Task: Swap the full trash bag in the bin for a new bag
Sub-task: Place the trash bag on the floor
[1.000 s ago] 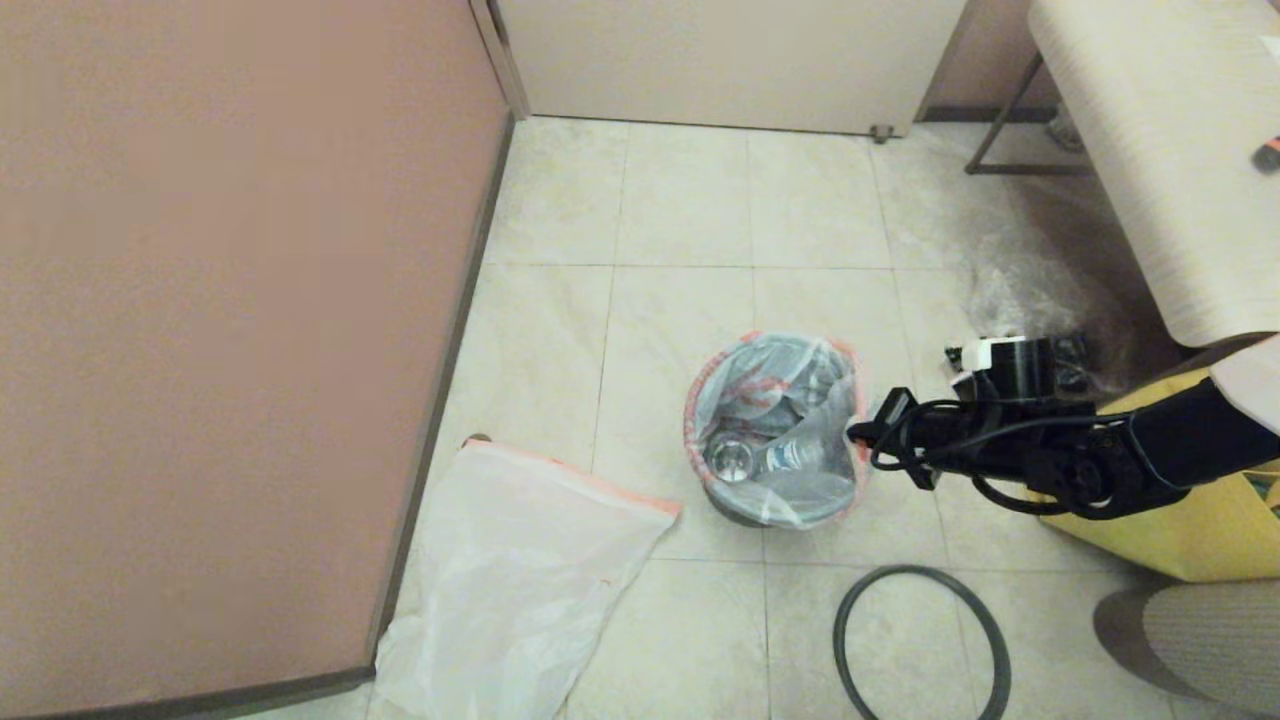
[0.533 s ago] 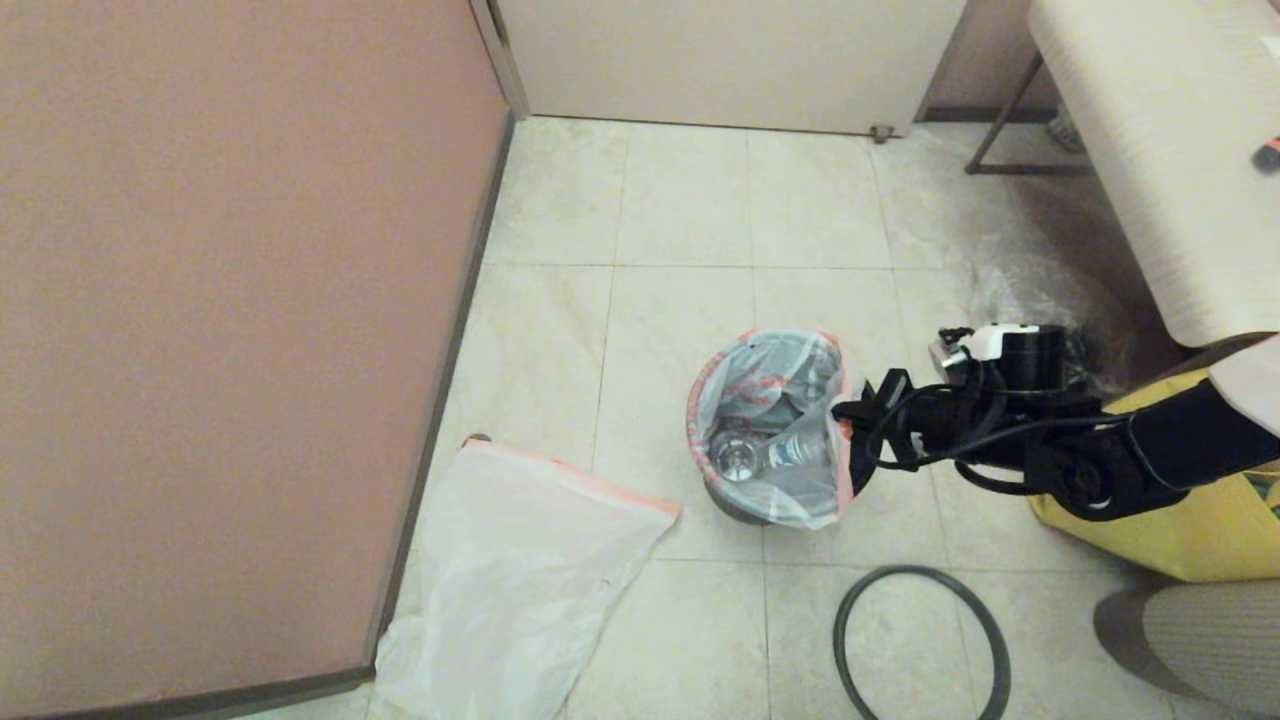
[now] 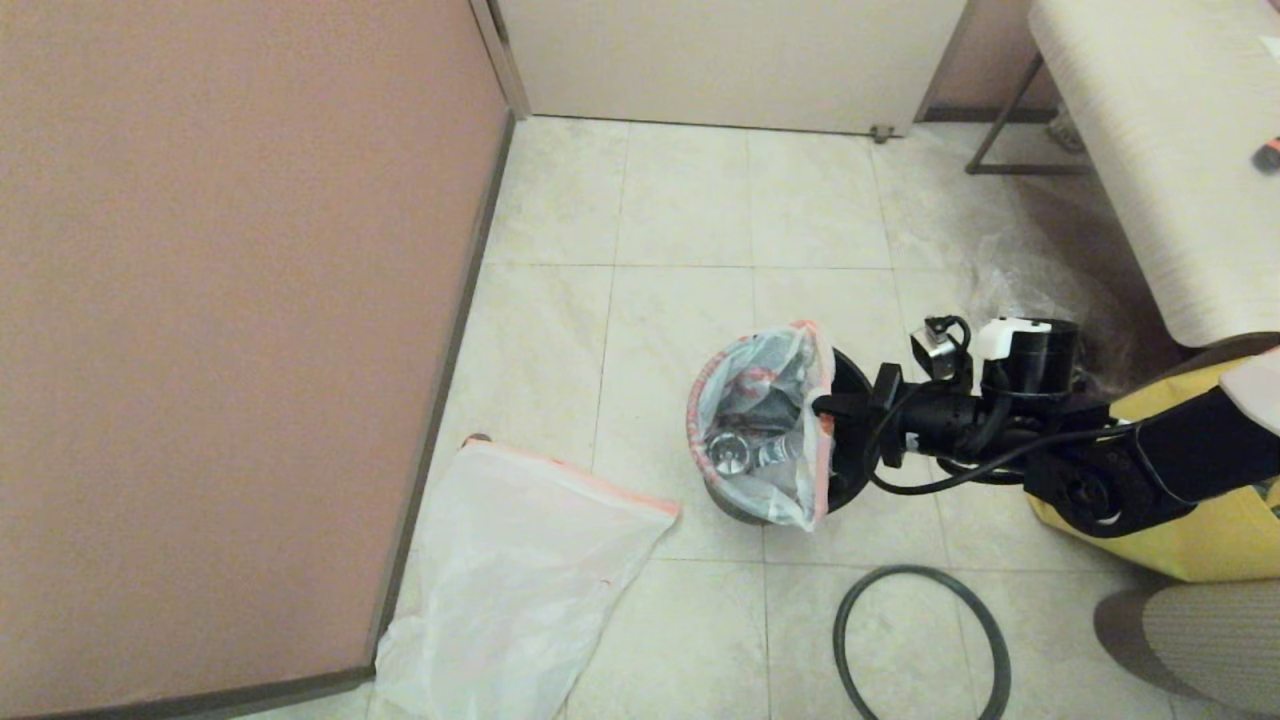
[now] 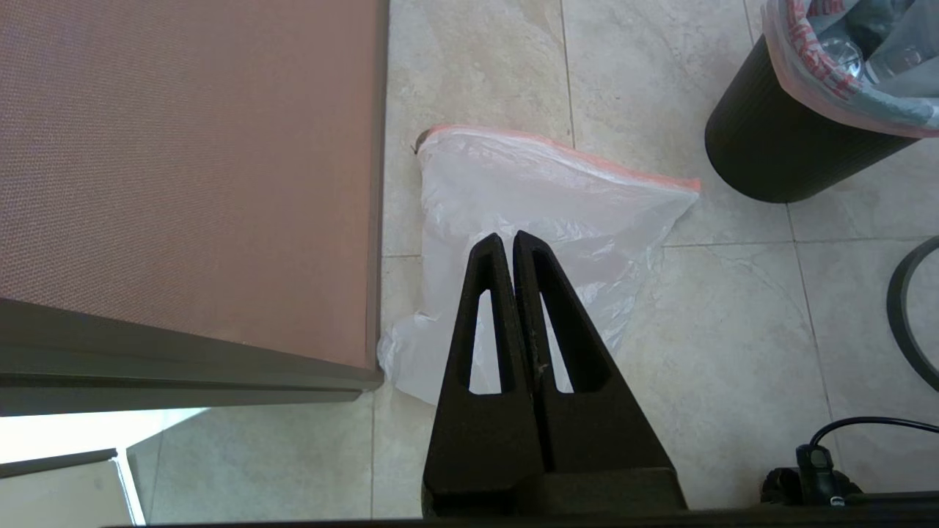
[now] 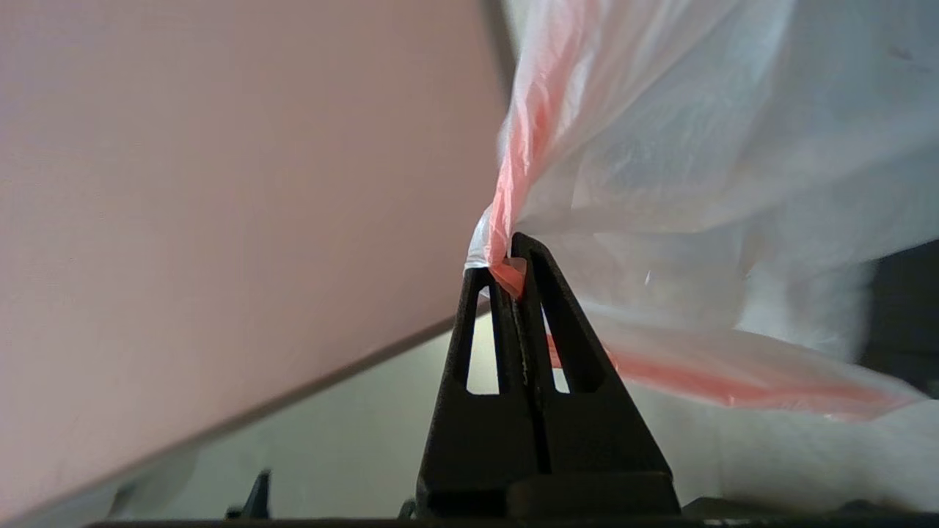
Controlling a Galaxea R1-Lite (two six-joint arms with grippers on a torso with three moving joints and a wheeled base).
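The full trash bag (image 3: 755, 420), white with an orange-red hem, sits in the black bin (image 3: 850, 440) at mid floor, with bottles inside. My right gripper (image 3: 822, 405) is shut on the bag's right hem (image 5: 506, 242) and holds it pulled off the bin's right rim toward the middle. The new bag (image 3: 510, 580) lies flat on the tiles by the pink wall, also in the left wrist view as the new bag (image 4: 543, 191). My left gripper (image 4: 509, 238) hangs shut and empty above it. The dark grey ring (image 3: 920, 640) lies on the floor in front of the bin.
A pink wall panel (image 3: 230, 330) bounds the left side. A yellow cloth tote (image 3: 1200, 520) and a clear wrinkly bag (image 3: 1040, 290) sit right of the bin, under a pale bench (image 3: 1160, 150). A door (image 3: 730, 60) closes the far side.
My right gripper has moved left and slightly up with the hem, peeling the bag's right edge off the rim and baring the bin's black right wall.
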